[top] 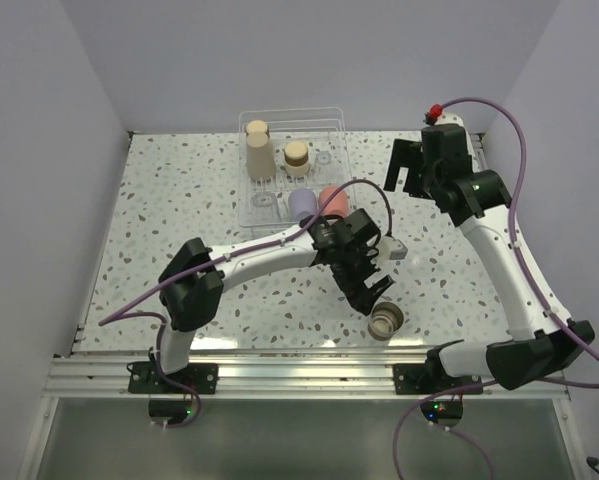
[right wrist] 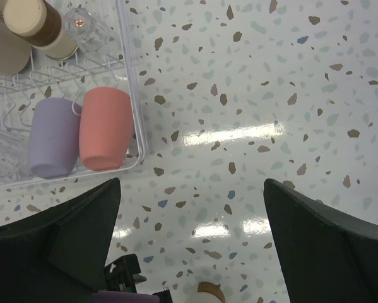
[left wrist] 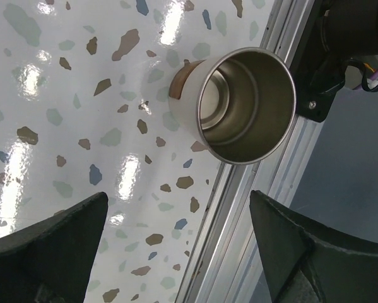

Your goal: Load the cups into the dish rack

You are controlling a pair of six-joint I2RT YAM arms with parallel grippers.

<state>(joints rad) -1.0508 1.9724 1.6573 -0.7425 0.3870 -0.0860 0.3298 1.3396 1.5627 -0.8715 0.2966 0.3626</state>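
Top view: the dish rack (top: 291, 165) stands at the table's far middle, holding the beige cup (top: 259, 152), a tan brown-rimmed cup (top: 296, 155), the lavender cup (top: 302, 203) and the coral cup (top: 331, 199). Well nearward of the rack, another tan cup (top: 386, 322) stands upright. The left gripper (top: 374, 295) hangs just rack-side of it, jaws spread, holding nothing. The right gripper (top: 407, 168) hovers right of the rack, jaws wide and empty.

Left wrist: the upright cup's mouth faces the camera, beyond the parted fingers (left wrist: 50, 246) and untouched. It looks light, rigid and glossy, probably slick. A pinch across the wall near the rim seems best. The front rail (left wrist: 239, 240), on its side away from the rack, crowds it.

Right wrist: the lavender and coral cups lie together in the rack's corner. Its wire wall and prongs obstruct any placement.
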